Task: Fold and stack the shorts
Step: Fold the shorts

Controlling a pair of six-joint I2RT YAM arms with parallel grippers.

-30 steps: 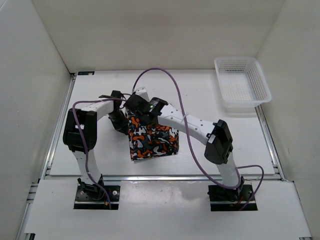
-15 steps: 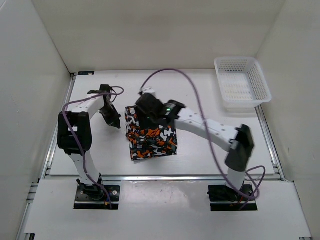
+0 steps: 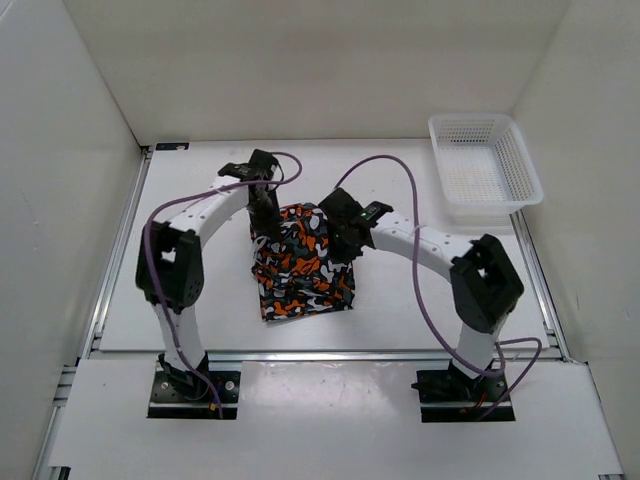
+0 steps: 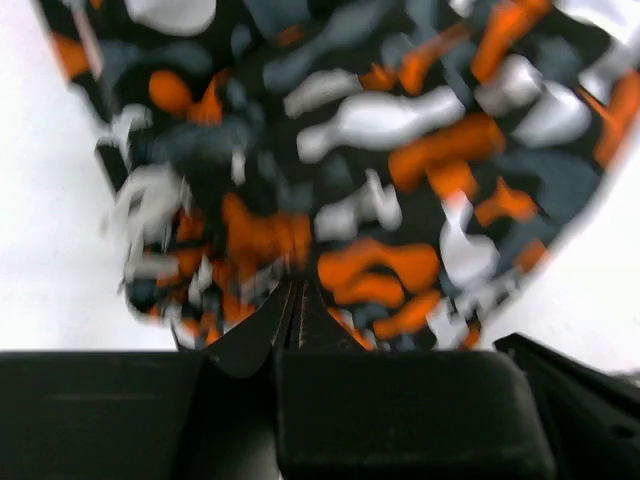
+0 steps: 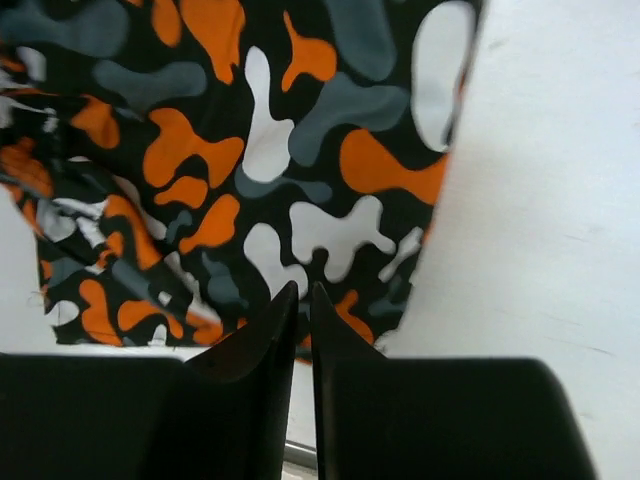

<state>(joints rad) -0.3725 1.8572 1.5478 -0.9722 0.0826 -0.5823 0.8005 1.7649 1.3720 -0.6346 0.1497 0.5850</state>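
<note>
Both arms reach forward and bend inward, left gripper (image 4: 292,298) pinched closed, right gripper (image 5: 301,300) nearly closed.

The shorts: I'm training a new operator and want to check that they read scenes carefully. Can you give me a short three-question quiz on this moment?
1. Multiple choice: in the top view, where on the table does the white mesh basket stand? A. far right corner. B. near left corner. C. middle.
2. Short answer: which gripper is at the far left corner of the shorts?
3. True or false: the shorts lie inside the white mesh basket.

Key
1. A
2. The left gripper
3. False: they lie on the table, between the two arms.
</note>
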